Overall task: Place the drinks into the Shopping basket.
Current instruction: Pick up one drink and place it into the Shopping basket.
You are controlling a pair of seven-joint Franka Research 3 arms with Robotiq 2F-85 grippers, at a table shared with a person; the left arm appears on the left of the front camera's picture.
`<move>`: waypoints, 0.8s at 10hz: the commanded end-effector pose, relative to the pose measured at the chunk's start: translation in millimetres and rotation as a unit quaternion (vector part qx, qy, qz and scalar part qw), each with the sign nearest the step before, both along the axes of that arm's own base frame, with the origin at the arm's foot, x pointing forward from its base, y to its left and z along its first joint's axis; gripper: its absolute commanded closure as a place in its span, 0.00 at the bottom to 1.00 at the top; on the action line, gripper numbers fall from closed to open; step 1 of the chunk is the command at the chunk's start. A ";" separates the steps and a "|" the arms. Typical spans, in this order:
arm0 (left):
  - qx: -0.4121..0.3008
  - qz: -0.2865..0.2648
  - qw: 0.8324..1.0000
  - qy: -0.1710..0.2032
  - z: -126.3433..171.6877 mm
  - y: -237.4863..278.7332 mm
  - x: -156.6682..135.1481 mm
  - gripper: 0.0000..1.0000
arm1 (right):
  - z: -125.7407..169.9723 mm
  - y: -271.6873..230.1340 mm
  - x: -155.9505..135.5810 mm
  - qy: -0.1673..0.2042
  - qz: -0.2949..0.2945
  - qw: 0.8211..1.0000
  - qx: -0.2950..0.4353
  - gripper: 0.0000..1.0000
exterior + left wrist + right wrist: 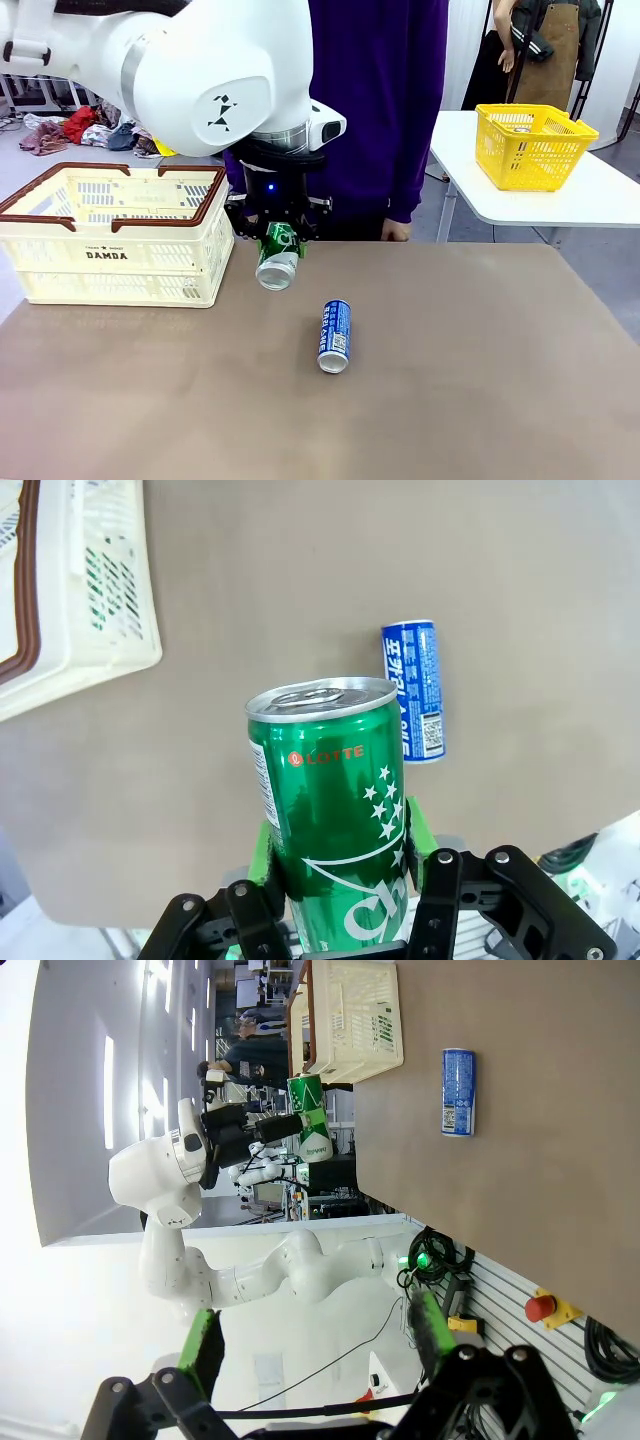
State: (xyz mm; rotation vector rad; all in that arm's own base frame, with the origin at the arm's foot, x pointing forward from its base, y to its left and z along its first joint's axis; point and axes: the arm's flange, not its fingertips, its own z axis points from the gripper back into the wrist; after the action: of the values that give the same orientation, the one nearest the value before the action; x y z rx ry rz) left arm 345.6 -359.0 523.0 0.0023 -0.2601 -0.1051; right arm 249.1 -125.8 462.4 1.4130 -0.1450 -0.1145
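Near the table's [500, 400] far edge, beside the Shopping basket [110, 255], my left gripper [276, 228] holds the green can [278, 262], not yet deposited. Blue can [335, 336] lies mid-table, pending. My right gripper [315, 1325] stands wide, empty.

The Shopping basket [110, 255] stands at the table's [480, 400] left, the raised can [279, 258] just right of it — the lying can [335, 336] nearer, toward the middle.

We see a brown table [480, 400] and, behind it, a white side table [610, 195] bearing a yellow mesh basket [530, 145].
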 end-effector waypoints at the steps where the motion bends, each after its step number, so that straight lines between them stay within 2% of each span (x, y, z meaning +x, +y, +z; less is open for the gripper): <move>1: -0.006 0.024 1.000 -0.002 18.4 18.4 24.2 1.00 | 8.1 0.6 3.1 0.005 -0.007 1.000 0.013 0.00; 3: -0.033 0.046 0.998 0.006 56.0 71.0 85.6 1.00 | 8.1 0.6 3.1 0.005 -0.007 1.000 0.013 0.00; 4: -0.051 0.074 0.996 -0.028 70.5 99.3 107.5 1.00 | 8.1 0.6 3.1 0.005 -0.007 1.000 0.013 0.00; 5: -0.062 0.053 0.996 -0.030 82.0 128.1 126.1 1.00 | 8.1 0.6 3.1 0.005 -0.007 1.000 0.013 0.00; 7: -0.079 0.054 0.995 -0.011 88.0 195.4 171.4 1.00 | 8.1 0.6 3.1 0.005 -0.007 1.000 0.013 0.00; 8: -0.094 0.054 0.994 0.002 80.6 228.2 188.4 1.00 | 8.1 0.6 3.1 0.005 -0.007 1.000 0.013 0.00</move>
State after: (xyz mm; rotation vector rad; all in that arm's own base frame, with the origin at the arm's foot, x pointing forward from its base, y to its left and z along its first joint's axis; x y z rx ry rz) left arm 524.8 -143.7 605.1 -0.1229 -0.3108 0.0471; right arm 248.9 -126.6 462.8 1.4125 -0.1462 -0.1158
